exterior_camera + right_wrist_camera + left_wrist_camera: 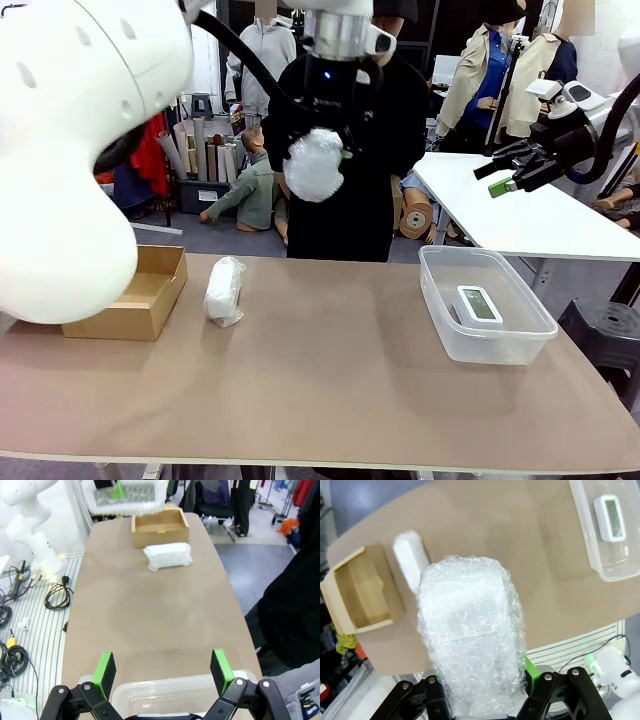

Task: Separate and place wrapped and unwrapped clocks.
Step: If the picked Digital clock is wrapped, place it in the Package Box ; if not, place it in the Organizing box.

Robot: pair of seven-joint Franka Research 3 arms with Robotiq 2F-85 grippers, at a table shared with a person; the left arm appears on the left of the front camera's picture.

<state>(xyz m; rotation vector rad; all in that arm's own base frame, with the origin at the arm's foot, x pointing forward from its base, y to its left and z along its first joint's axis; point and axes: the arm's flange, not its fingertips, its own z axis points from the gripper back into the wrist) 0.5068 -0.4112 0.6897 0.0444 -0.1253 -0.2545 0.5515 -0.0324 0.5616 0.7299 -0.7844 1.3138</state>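
Note:
My left gripper [318, 140] is shut on a wrapped clock [316, 166], a white bubble-wrap lump held high above the table's far edge; in the left wrist view this lump [472, 640] sits between the fingers. A second wrapped clock [224, 290] lies on the table beside the cardboard box [140, 290]. The bare white clock [479, 304] lies face up in the clear tub [440, 300] at the right. My right gripper [508, 172] hangs open and empty above the tub, its green pads [105, 672] spread wide over the tub's rim [170, 692].
A person in black [385, 190] stands at the far edge behind the held lump. The brown box [360, 592] is open at the top with nothing visible inside. A white table [540, 215] stands beyond at the right. Bare tabletop [340, 370] stretches between box and tub.

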